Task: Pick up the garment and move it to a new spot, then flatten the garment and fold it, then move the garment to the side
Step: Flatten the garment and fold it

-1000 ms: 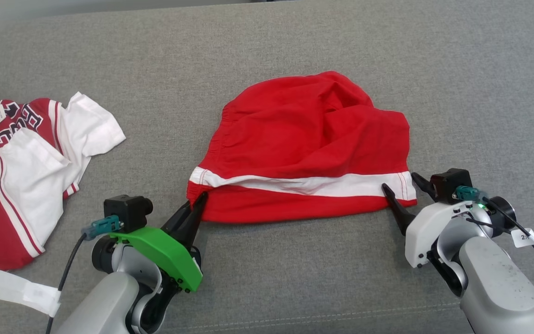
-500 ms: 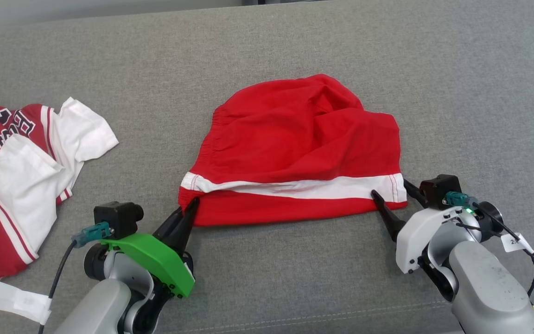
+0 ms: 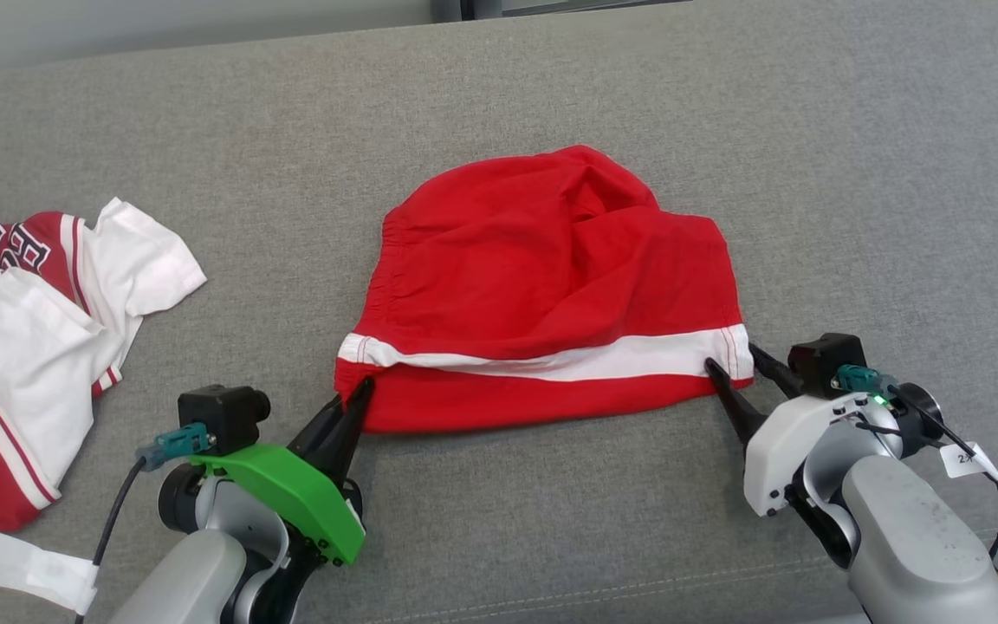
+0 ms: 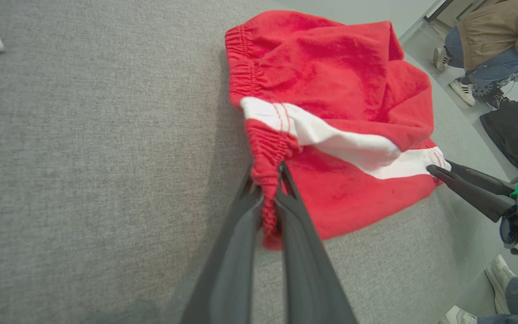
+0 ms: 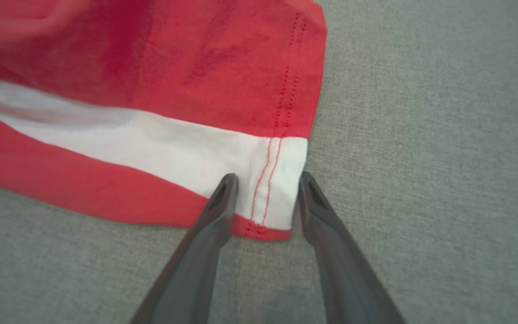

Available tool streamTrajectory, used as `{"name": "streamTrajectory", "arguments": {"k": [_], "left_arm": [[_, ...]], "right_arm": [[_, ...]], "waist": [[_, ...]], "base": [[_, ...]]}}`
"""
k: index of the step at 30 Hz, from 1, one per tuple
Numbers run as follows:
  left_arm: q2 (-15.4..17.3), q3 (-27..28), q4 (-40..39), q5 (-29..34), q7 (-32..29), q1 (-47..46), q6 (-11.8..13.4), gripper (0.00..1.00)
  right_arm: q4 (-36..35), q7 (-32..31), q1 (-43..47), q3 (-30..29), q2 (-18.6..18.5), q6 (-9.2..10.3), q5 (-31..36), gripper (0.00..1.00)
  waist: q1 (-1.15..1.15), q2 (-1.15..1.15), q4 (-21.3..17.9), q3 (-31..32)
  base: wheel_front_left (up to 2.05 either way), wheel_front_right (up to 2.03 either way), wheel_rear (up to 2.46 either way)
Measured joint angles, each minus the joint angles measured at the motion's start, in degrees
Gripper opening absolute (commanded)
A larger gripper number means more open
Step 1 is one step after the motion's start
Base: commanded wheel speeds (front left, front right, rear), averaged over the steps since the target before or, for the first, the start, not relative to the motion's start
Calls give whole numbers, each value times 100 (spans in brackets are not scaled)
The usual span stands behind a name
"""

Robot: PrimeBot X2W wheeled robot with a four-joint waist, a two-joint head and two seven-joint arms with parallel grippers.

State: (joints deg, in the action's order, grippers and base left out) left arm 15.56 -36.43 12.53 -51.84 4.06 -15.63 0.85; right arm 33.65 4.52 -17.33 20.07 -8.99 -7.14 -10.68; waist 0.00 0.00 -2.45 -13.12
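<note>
Still pinching the ribbed elastic waistband of the shorts (image 3: 551, 277) in the left claw (image 3: 359, 394); narrower than a second ago at the right claw (image 3: 733, 357), yet parted, straddling the white-stripe hem corner with red stitching; spread mid couch (image 3: 854, 173), grey weave; farther left, jersey (image 3: 22, 347), lettering cut off, unreadable.

Grey woven upholstery (image 3: 854, 173) spreads across the head view under soft, even light, with a stitched seam (image 3: 551, 597) along the bottom. At the upper right of the left wrist view lie pale floor (image 4: 414, 24) and a dark bag (image 4: 515, 135).
</note>
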Motion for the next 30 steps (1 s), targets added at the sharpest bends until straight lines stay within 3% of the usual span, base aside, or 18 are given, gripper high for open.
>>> {"name": "streamTrajectory", "arguments": {"k": [1,5,7,10,11,13,19,21,23,25,27,30], "left_arm": [[1,-1,-3,0,0,16,1,0],[20,-14,-5,0,-47,44,44,0],[24,-16,-9,0,-47,46,44,0],[35,-16,-12,0,-47,51,65,0],[35,-16,-14,0,-47,57,66,0],[35,-21,-21,-1,-48,88,67,0],[42,-31,-53,-24,-79,156,102,0],[45,-31,-55,-31,-99,157,116,0],[47,-31,-65,-35,-99,158,118,0],[57,-30,-77,-35,-99,158,118,0],[63,-29,-99,-35,-100,158,119,0],[65,-29,-119,-35,-101,159,121,0]], "right_arm": [[8,0,-12,5,-13,1,-3,78],[29,55,-98,29,-40,1,-46,87],[43,60,-127,40,-55,1,-48,87],[78,102,-141,60,-65,0,-54,78],[91,107,-145,70,-66,1,-68,65],[118,108,-157,89,-70,1,-131,55],[185,123,-160,154,-85,1,-249,46],[222,124,-165,155,-83,1,-290,51],[247,125,-171,164,-90,1,-293,81],[264,126,-193,169,-94,1,-301,91],[280,135,-223,171,-109,1,-302,91],[308,151,-226,174,-129,1,-320,79]], "waist": [[0,0,-6,10],[0,0,-22,32],[0,0,-25,43],[0,0,-27,57],[0,0,-27,62],[0,0,-26,71],[0,0,-15,84],[0,0,-10,78],[0,0,-6,77],[0,0,-2,72],[0,0,3,63],[0,0,9,53]], "base": [[0,0,0],[0,0,0],[0,0,0],[0,0,0],[0,0,0],[0,0,0],[0,0,0],[0,0,0],[0,0,0],[0,0,0],[0,0,0],[0,0,0]]}}
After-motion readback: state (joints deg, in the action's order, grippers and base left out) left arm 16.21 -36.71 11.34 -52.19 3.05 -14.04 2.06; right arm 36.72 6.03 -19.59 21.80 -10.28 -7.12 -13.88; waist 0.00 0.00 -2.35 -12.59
